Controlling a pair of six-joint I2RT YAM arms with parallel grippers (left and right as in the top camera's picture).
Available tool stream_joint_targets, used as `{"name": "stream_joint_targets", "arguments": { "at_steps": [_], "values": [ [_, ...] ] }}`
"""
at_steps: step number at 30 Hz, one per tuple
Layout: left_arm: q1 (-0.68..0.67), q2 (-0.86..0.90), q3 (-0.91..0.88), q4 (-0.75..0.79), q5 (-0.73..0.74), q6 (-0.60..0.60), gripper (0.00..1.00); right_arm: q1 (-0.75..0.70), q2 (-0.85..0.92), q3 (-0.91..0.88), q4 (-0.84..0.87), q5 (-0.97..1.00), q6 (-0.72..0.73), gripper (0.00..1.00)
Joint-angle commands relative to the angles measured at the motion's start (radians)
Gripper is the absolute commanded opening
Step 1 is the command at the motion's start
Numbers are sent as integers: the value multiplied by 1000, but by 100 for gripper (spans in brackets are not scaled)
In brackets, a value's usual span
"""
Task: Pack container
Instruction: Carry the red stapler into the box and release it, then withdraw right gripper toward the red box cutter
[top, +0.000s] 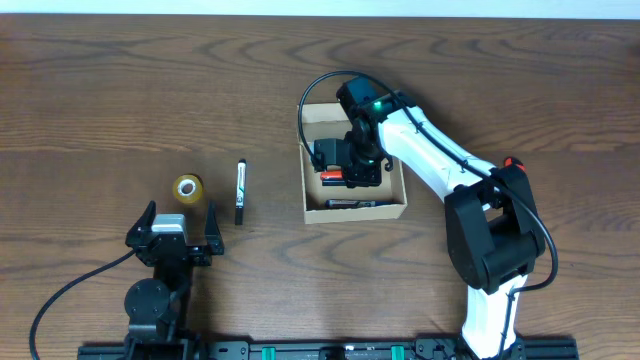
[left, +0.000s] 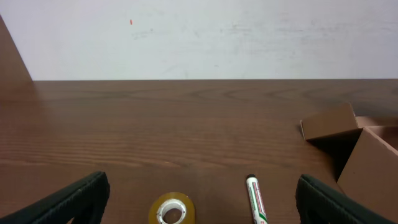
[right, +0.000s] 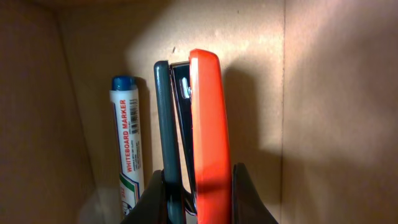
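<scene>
Box (top: 355, 213), mouth up, holds stapler (right: 208, 124) and marker (right: 127, 137) lying parallel; right gripper (right: 198, 196) pinches the stapler, left gripper (left: 202, 182) spread wide.

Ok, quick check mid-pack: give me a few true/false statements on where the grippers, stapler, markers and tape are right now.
1. The right gripper is inside the container, shut on the orange stapler. True.
2. A blue-capped marker lies in the container beside the stapler. True.
3. The tape roll is packed in the container. False: it sits on the table, near the left gripper.
4. The left gripper holds the loose marker. False: it is open and empty, and that marker lies on the table apart from it.
</scene>
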Motion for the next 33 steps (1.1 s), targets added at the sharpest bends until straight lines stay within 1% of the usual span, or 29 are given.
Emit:
{"name": "stream_joint_targets", "arguments": {
  "at_steps": [1, 5, 6, 7, 8, 10, 12, 14, 17, 20, 22, 23, 24, 26, 28, 29, 31, 32, 33],
  "values": [
    [4, -6, -22, -26, 10, -11, 95, -19, 10, -1, 1, -40, -11, 1],
    [4, -6, -22, -26, 10, -11, 95, -23, 14, -1, -2, -40, -10, 2],
    [4, -6, -22, -26, 11, -11, 95, -23, 14, -1, -3, -40, -9, 5],
    [4, -6, -22, -26, 11, -11, 95, -23, 14, -1, -2, -40, -2, 14],
    [4, -6, -22, -26, 10, -11, 95, -22, 14, -1, -2, -40, 8, 29],
    [4, -6, -22, -26, 11, -11, 95, -22, 14, -1, -1, -40, 26, 45],
    [4, -6, -22, -26, 11, -11, 95, -22, 14, -1, -2, -40, 32, 57],
    [4, -6, -22, -26, 11, -11, 95, -21, 14, 0, -3, -40, 35, 57],
    [4, -6, -22, -26, 11, -11, 95, -18, -4, 3, -8, -40, 64, 55],
    [4, -6, -22, -26, 11, -11, 95, -19, -48, 28, -19, -40, 125, 57],
    [4, -6, -22, -26, 11, -11, 95, -27, -90, 59, -29, -35, 206, 56],
    [4, -6, -22, -26, 11, -11, 95, -34, -113, 75, -37, -25, 249, 58],
    [4, -6, -22, -26, 11, -11, 95, -45, -140, 93, -55, -16, 297, 64],
    [4, -6, -22, -26, 11, -11, 95, -66, -187, 121, -97, -9, 368, 70],
    [4, -6, -22, -26, 11, -11, 95, -96, -237, 145, -137, 18, 404, 61],
    [4, -6, -22, -26, 11, -11, 95, -112, -260, 154, -150, 41, 420, 54],
    [4, -6, -22, -26, 11, -11, 95, -153, -309, 165, -145, 129, 492, 53],
    [4, -6, -22, -26, 11, -11, 95, -175, -333, 167, -128, 196, 551, 56],
    [4, -6, -22, -26, 11, -11, 95, -204, -360, 167, -100, 297, 645, 63]
  ]
}}
